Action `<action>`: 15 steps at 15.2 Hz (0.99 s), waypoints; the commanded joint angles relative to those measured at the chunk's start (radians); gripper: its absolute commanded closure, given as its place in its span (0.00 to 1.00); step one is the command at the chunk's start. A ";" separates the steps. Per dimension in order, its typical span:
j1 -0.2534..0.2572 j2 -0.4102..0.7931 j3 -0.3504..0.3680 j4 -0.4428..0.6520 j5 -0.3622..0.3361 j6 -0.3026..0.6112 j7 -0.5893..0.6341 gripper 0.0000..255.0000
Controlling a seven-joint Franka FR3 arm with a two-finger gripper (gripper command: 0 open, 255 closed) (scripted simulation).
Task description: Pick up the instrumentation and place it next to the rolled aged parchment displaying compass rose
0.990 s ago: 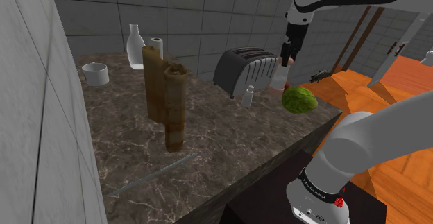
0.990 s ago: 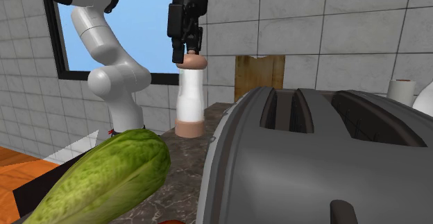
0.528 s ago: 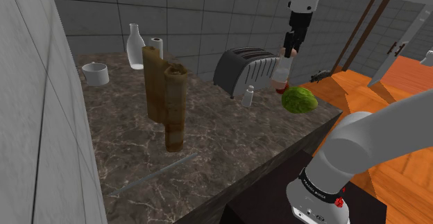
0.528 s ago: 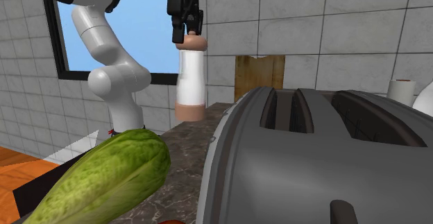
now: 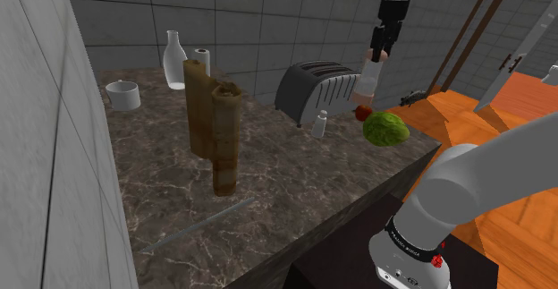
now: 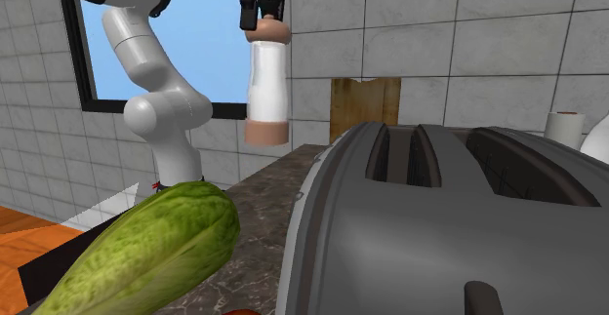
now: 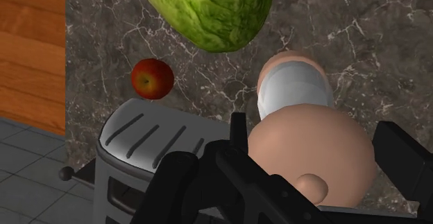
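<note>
Gripper (image 6: 262, 13) clamped on the mill (image 6: 266, 79) cap; mill hung upright; parchment (image 5: 224, 135) well off toward shoulder view's left.

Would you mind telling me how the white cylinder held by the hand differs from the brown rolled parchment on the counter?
The white cylinder has tan end caps; the rolled parchment is mottled brown all over. The cylinder hangs above the counter, clasped at its top by the hand; the parchment stands on the counter, untouched. The cylinder is near the toaster; the parchment stands farther along the counter. Both are roughly upright cylinders.
</note>
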 commanded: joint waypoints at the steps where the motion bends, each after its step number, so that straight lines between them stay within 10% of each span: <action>1: 0.002 0.010 0.003 0.038 0.003 -0.028 -0.006 1.00; 15: 0.009 0.095 0.010 0.306 0.018 -0.208 -0.051 1.00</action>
